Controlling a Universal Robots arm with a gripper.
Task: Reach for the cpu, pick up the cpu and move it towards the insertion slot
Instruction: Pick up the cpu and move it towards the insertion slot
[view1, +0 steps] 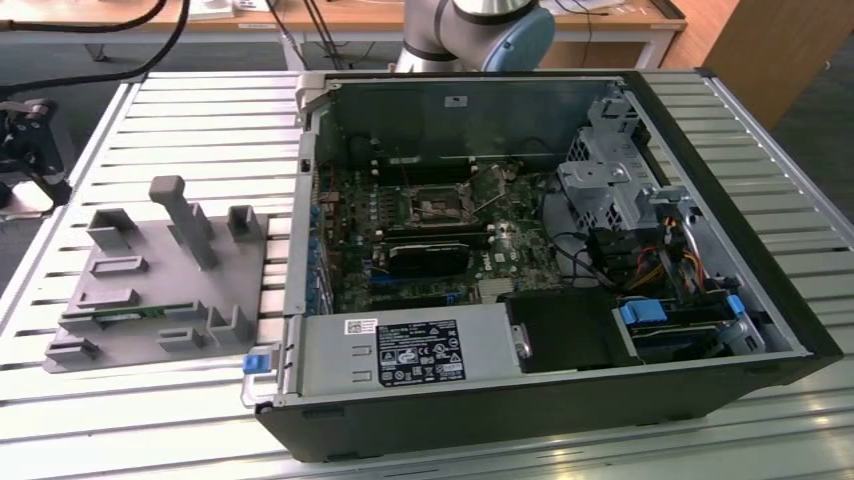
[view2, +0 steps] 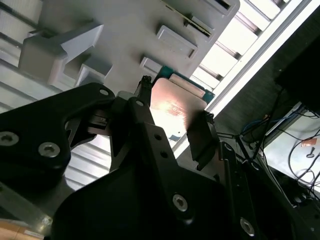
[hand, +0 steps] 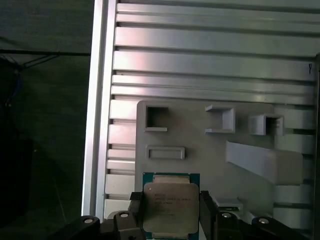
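Your gripper has its jaws narrowed onto two opposite edges of the cpu. The chip sits between the fingertips, over the edge of the grey fixture. The insertion slot lies inside the open computer case.

Several faint lines of print on the silver top of the cpu in the first wrist view, too small to be read. In the exterior view, on the power supply, a black label with white print and symbols, and just beside it a small white sticker; neither legible.
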